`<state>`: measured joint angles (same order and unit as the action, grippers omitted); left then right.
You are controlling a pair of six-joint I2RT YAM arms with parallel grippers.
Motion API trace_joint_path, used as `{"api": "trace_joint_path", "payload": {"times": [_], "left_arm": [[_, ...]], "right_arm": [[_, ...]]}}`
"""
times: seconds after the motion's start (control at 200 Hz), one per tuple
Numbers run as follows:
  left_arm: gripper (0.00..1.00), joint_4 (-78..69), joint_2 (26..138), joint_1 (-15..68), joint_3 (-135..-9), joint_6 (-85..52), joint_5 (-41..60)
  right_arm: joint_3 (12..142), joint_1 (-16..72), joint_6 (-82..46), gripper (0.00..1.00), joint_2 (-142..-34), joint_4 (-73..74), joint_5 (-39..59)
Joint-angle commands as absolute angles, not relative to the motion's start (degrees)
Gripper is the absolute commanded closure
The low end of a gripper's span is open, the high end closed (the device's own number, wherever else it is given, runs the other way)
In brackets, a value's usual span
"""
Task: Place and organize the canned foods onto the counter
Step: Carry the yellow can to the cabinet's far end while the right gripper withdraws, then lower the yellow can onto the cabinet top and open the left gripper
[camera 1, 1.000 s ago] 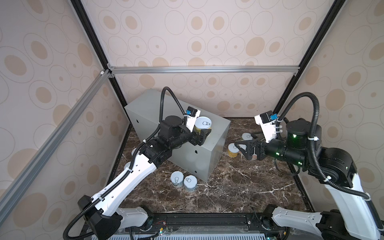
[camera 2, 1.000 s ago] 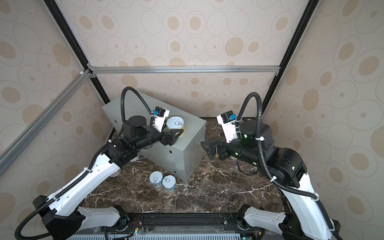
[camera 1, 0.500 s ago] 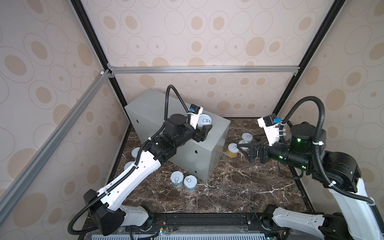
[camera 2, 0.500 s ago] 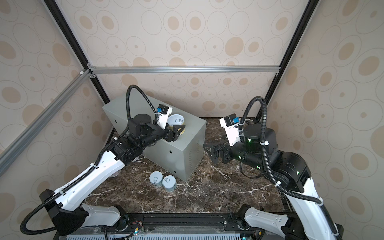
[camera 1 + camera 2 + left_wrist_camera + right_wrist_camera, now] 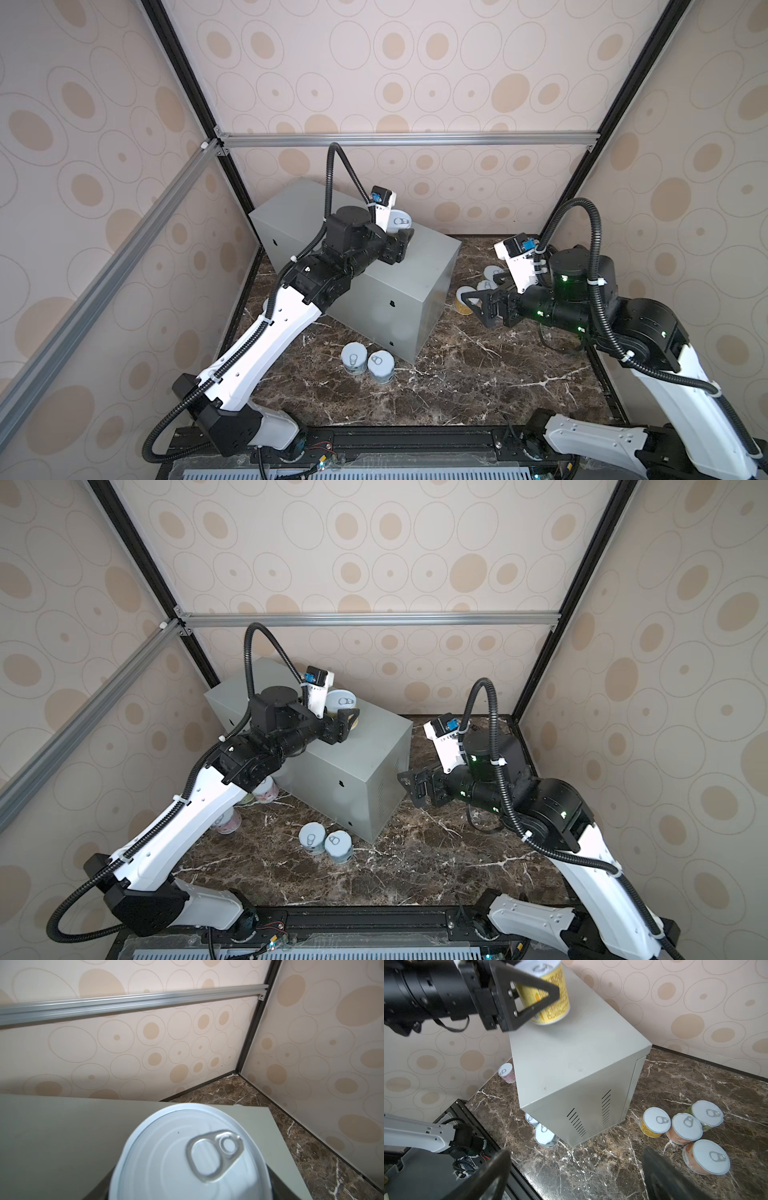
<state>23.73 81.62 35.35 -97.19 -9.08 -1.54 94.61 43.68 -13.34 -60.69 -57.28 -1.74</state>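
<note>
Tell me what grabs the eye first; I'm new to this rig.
The left gripper clamps a yellow can at the grey counter top, near the wall. The open right gripper hangs over the marble floor, near four cans clustered beside the counter.

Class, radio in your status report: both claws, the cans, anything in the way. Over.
Left claw shut on yellow can at grey box top. Right claw open, empty, over floor beside four cans. Left arm spans the box top.
</note>
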Motion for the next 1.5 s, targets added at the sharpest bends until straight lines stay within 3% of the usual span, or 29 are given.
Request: {"api": "trace_joint_path", "payload": {"times": [0.0, 0.43, 0.78, 1.495], "left_arm": [[0.43, 24.68, 81.5, 30.32, -103.81, -10.17, -2.55], [0.44, 28.83, 88.12, 15.08, -115.91, -9.02, -8.63], [0.45, 23.24, 86.77, 5.11, -106.52, -12.14, -6.11], [0.44, 20.23, 87.38, 1.15, -100.29, -11.07, -8.96]], "right_arm": [[93.48, 43.55, -12.29, 0.0, -60.65, -55.09, -1.29], [90.9, 43.45, -11.34, 0.0, -62.94, -52.86, -0.33], [90.7, 43.49, -8.58, 0.0, -63.97, -51.4, 0.86], [92.77, 43.43, -6.43, 0.0, -66.8, -51.41, 2.42]]}}
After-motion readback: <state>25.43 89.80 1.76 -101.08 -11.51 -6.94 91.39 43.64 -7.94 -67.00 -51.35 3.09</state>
